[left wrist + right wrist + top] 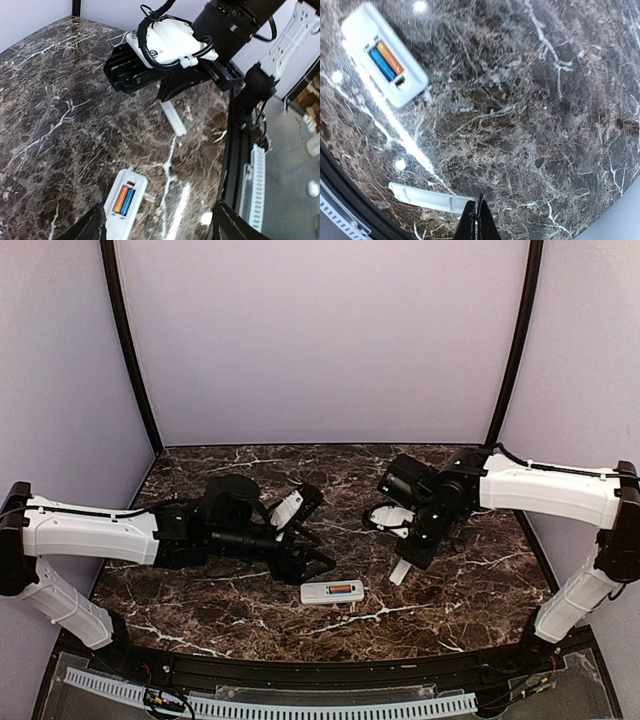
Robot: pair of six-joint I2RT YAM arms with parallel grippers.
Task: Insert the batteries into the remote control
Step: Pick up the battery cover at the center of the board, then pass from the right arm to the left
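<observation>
Jaws of the left gripper (312, 565) are gaping wide and holding nothing, hanging well above the dark marble table (200, 610), just left of and behind the remote control (332, 591). The remote control is lying flat near the table's front edge, between the two arms, with its bay side facing up. The batteries (124, 199) are sitting side by side in that bay, one showing orange, the other blue. Further right, the right gripper (479, 220) is pinching its fingers closed on one end of a thin white cover piece (427, 197), which is slanting down towards the table, apart from the remote control.
</observation>
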